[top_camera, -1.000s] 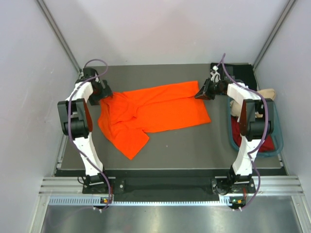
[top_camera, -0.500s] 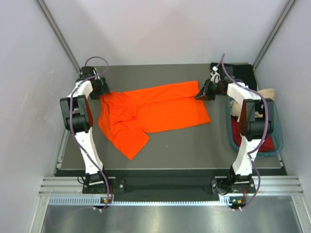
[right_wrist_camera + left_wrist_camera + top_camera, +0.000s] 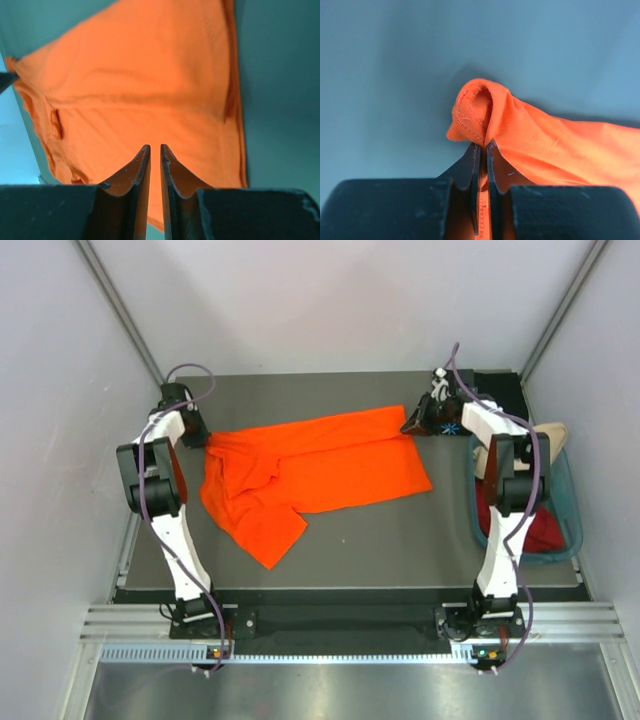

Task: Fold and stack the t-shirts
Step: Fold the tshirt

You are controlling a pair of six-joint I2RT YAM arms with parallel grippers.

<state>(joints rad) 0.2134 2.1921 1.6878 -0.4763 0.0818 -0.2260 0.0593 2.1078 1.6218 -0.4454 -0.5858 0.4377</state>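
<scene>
Comparing with a second ago, I see my left gripper now closed on the orange t-shirt (image 3: pixel 330 465) lying across the table (image 3: pixel 400 540). My left gripper (image 3: pixel 482 146) is clamped on its hem fold, and my right gripper (image 3: pixel 155 148) is shut and empty above the far right corner. I count four shirts: this one, a black t-shirt (image 3: pixel 495 390) at the far right, and a beige t-shirt (image 3: pixel 550 432) and a dark red t-shirt (image 3: pixel 540 530) in the one teal tub (image 3: pixel 572 530)

We see a bright orange cloth t-shirt (image 3: pixel 320 465) lying rumpled across the dark grey table (image 3: pixel 400 540), with the left gripper (image 3: pixel 203 437) at its far left corner and the right gripper (image 3: pixel 410 426) at its far right corner. At the right edge, a teal plastic tub (image 3: pixel 573 530) holds dark red cloth (image 3: pixel 535 530).
</scene>
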